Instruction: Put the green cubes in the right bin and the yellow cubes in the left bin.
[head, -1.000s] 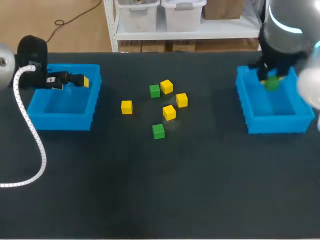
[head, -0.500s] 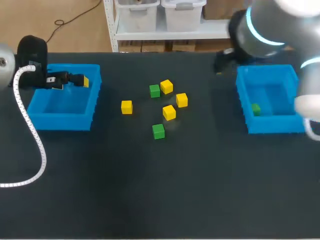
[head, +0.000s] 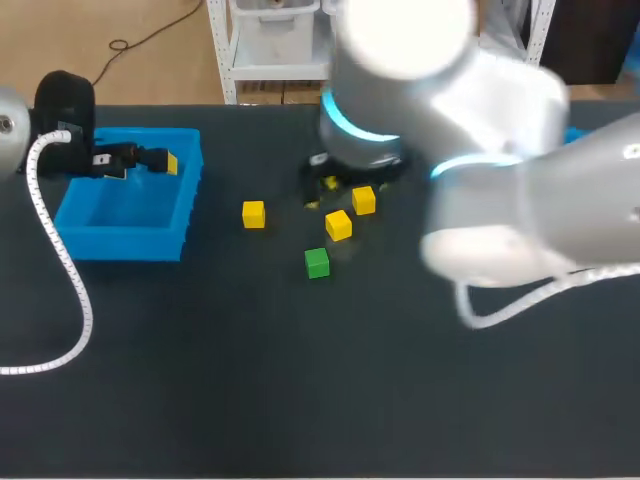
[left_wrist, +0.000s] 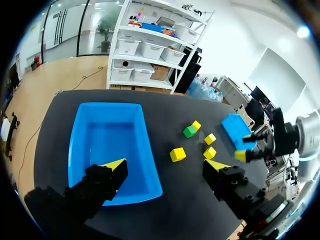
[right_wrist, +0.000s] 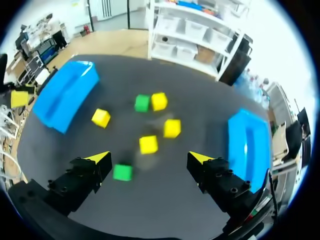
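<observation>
Cubes lie loose on the table (head: 200, 380) between the bins: four yellow and two green, by our count in the right wrist view. Our right gripper (right_wrist: 148, 158) hangs over the cluster, fingers spread wide with nothing between them. Our left gripper (left_wrist: 166, 165) hangs over the left bin (left_wrist: 107, 145), likewise spread wide and empty. Off beyond the cluster lies the right bin (right_wrist: 247, 142); we cannot make out its contents.

Of the greens, the nearer green cube (right_wrist: 122, 172) stands apart from the rest, close to one finger of the right gripper. By contrast, the far green cube (right_wrist: 142, 103) sits just beside a yellow cube (right_wrist: 159, 101).

Risks, as we judge them:
- Going for the far one, wide fingers could shove its yellow neighbour.
- They could also pinch both and carry yellow to the wrong bin.
- An off-centre descent on the nearer one could knock it aside.
- Our right arm hides that crowded pair in the head view, so a slip there may go unnoticed.
</observation>
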